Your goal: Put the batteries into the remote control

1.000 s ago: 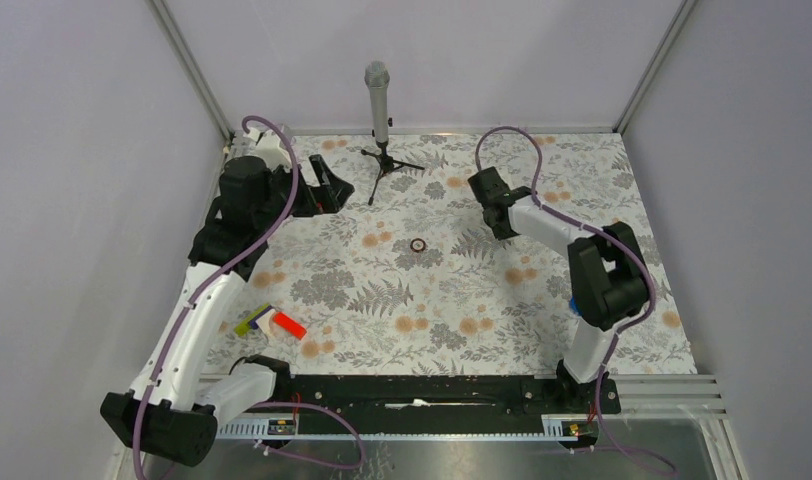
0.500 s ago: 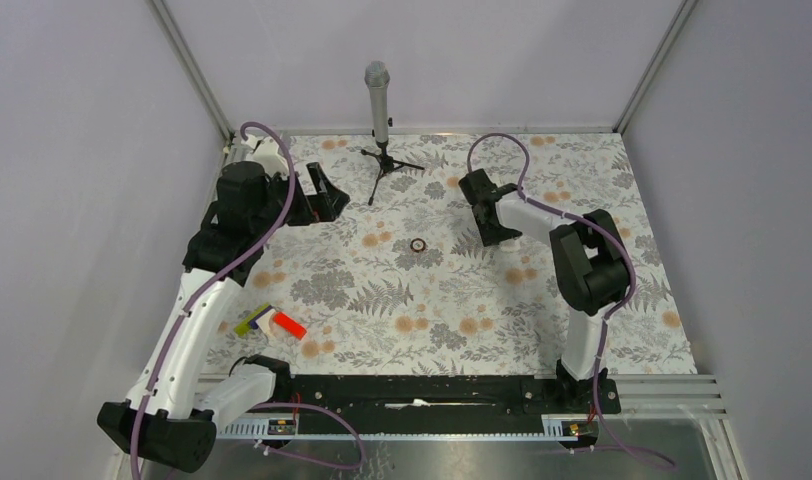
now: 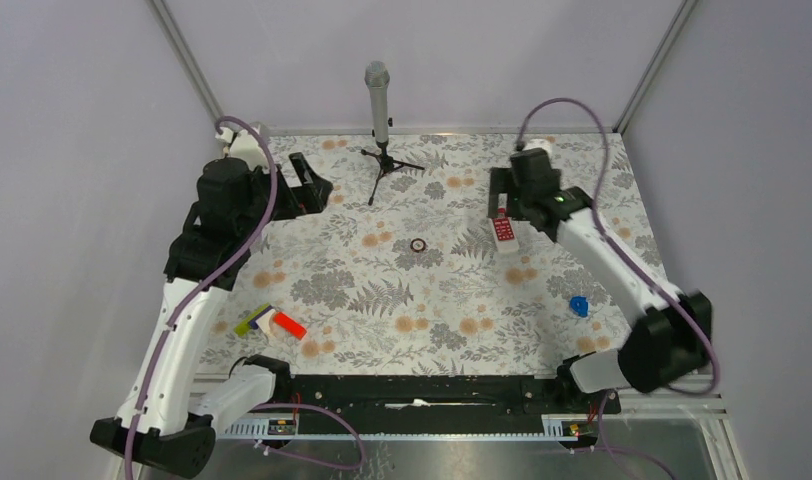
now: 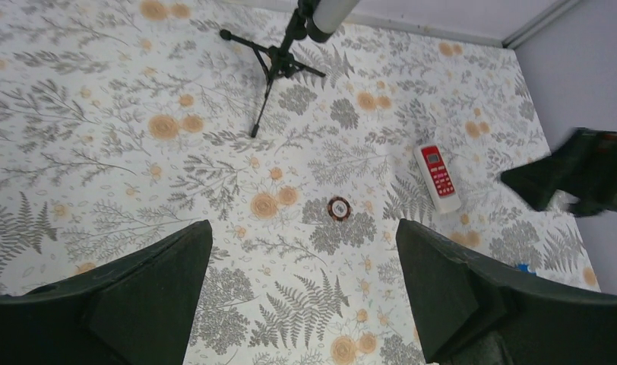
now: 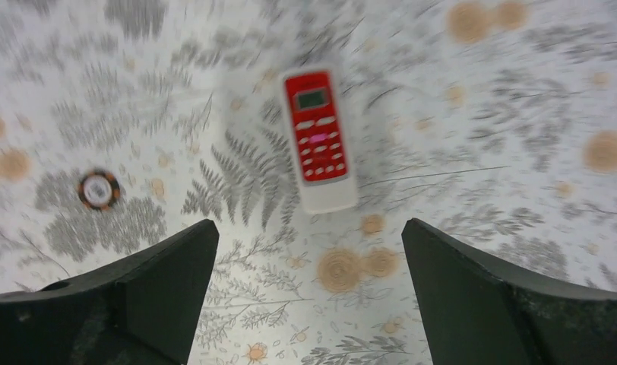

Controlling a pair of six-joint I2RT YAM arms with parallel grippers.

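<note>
The remote control [image 3: 503,230] lies flat on the floral cloth, red face up, right of the middle. It is also in the left wrist view [image 4: 437,178] and the right wrist view [image 5: 317,138]. My right gripper [image 3: 504,200] hovers just behind it, open, with nothing between its fingers [image 5: 310,225]; the remote lies ahead of the fingertips, apart from them. My left gripper [image 3: 317,182] is raised at the back left, open and empty [image 4: 303,224]. The batteries are out of view.
A small dark ring [image 3: 418,245] lies mid-table. A microphone on a tripod [image 3: 379,100] stands at the back centre. A red-and-white block with a yellow-green piece [image 3: 270,322] lies front left. A small blue object [image 3: 578,306] lies front right.
My right gripper has opened and drawn back, leaving the remote lying on the cloth, and its arm has swung out to the right. The left arm has pulled slightly back and left.
</note>
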